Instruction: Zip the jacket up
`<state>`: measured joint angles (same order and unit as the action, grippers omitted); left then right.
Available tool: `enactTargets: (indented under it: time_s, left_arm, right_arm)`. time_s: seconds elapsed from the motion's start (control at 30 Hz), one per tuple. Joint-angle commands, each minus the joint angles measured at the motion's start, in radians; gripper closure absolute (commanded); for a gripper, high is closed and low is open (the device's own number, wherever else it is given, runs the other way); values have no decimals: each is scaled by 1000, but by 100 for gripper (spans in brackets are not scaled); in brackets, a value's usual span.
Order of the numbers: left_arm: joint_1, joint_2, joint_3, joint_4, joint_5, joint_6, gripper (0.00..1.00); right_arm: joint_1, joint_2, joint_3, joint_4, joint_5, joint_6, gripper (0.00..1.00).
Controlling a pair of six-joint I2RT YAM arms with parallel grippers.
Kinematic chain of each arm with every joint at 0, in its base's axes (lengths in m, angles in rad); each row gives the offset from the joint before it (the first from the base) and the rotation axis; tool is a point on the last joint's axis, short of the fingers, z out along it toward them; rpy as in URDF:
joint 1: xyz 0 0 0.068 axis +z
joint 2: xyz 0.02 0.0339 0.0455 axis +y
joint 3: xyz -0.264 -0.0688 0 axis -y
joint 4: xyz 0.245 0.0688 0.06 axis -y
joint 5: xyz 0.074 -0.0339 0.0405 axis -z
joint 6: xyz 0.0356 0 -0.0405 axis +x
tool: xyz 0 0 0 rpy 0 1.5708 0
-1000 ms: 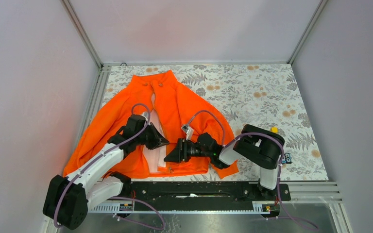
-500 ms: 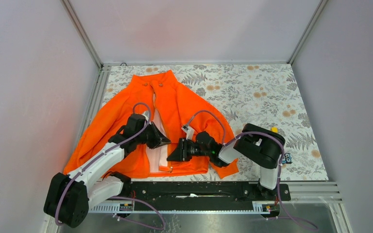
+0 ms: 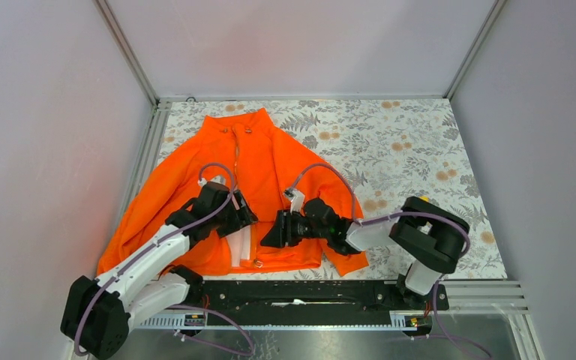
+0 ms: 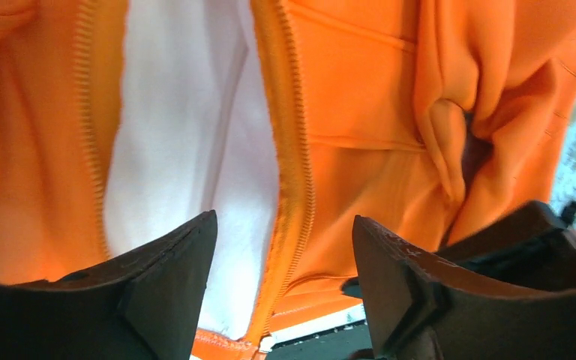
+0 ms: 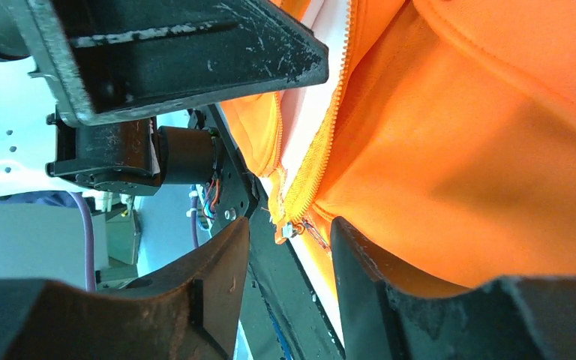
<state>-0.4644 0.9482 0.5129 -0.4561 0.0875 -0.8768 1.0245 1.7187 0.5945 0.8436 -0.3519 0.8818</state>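
The bright orange jacket (image 3: 270,157) lies flat on the left half of the table, collar at the far end. Its front is parted near the hem, showing a strip of pale lining (image 3: 241,241) (image 4: 187,135). The metal zipper slider (image 3: 257,262) (image 5: 289,229) sits at the bottom hem. My left gripper (image 3: 249,216) (image 4: 285,255) hovers open over the right row of zipper teeth (image 4: 294,157), holding nothing. My right gripper (image 3: 266,238) (image 5: 290,225) is open, low over the hem, with the slider just beyond its fingertips and not pinched.
A floral cloth (image 3: 405,150) covers the table to the right of the jacket. The black mounting rail (image 3: 307,289) runs along the near edge just below the hem. Grey walls and an aluminium frame (image 3: 148,142) close in the left side.
My left gripper has opened and let go of the jacket's right front edge, which fell back and narrowed the strip of lining. The right arm's elbow swung right and its gripper shifted slightly.
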Motion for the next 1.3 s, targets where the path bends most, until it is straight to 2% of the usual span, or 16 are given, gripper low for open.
enactTargets:
  time_s: [0.0, 0.2, 0.33, 0.4, 0.47, 0.53, 0.67, 0.8, 0.9, 0.97, 1.03, 1.07, 1.1, 1.2, 1.27]
  left_arm:
    - [-47, -1, 66, -110, -202, 24, 28]
    - [-160, 50, 73, -127, -247, -48, 28]
    - [-251, 104, 83, -139, -308, -76, 35]
    - [-259, 116, 79, -137, -297, -79, 47]
    - [-259, 94, 76, -108, -251, -56, 63]
    - [-258, 39, 71, -43, -182, -18, 73]
    - [-256, -73, 80, 137, 0, 73, 76]
    - [-254, -108, 65, 292, 155, 81, 87]
    - [-252, -117, 40, 314, 177, 69, 93]
    - [-252, -111, 58, 218, 97, 52, 91]
    - [-252, -68, 120, 31, -44, 33, 69]
    - [-252, -36, 148, -45, -100, 25, 53]
    - [-252, -3, 176, -111, -165, 12, 44]
    - [-253, 110, 222, -233, -218, -35, 31]
    - [-256, 179, 232, -285, -237, -89, 30]
  right_arm:
    - [-6, -108, -5, -128, 85, -101, 47]
    - [-12, -166, -1, -185, 110, -132, 46]
    - [-11, -180, -14, -185, 118, -133, 46]
    - [-12, -179, -14, -195, 99, -140, 46]
    - [-12, -178, -9, -209, 73, -153, 46]
    - [-12, -176, -10, -216, 45, -176, 46]
    - [-14, -190, -14, -223, -4, -208, 46]
    - [-17, -227, -16, -202, -41, -223, 46]
    - [-27, -254, -47, -150, -42, -200, 45]
    - [-34, -266, -65, -136, -40, -176, 45]
    - [-36, -274, -80, -140, -37, -163, 46]
    - [-37, -279, -89, -139, -32, -158, 46]
    - [-37, -286, -100, -138, -24, -155, 46]
    - [-39, -299, -118, -145, 5, -155, 45]
    - [-52, -301, -109, -168, 7, -155, 45]
